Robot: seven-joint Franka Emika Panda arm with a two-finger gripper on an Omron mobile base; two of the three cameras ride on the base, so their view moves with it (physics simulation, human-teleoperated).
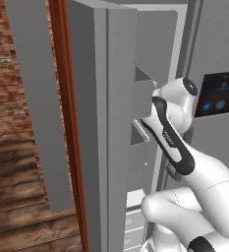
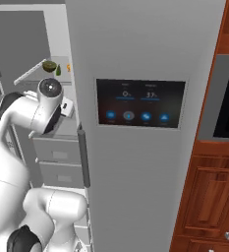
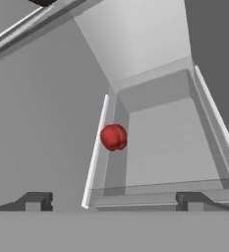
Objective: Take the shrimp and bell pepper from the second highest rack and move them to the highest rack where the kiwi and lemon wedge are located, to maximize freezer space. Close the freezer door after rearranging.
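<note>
The fingers (image 3: 113,201) stand wide apart with nothing between them, their two dark blocky tips poking up at the near rim of the grey bin (image 3: 165,142). That spread suits a reach for something round, and the hand looks straight down into the bin, so this reads as the approach to a pick.

Just beyond the fingers and in line with the middle of the gap, the bell pepper (image 3: 113,137) sits against the bin's side wall: a small, glossy red, lumpy ball, apart from both tips. The bin itself is a plain open-topped box with smooth matte grey walls and a pale thin rim. The floor past the pepper looks bare; I cannot make out the shrimp there.

Farther out, beyond and above the hand, the top shelf (image 2: 35,71) is a thin pale slab with a grey edge. On it rest the kiwi (image 2: 49,65), brown-rimmed with a green face, a small dark green piece beside it, and a tiny orange-yellow speck too small to name.

The freezer door (image 1: 94,123), a flat grey slab, is swung open to let the arm in.
</note>
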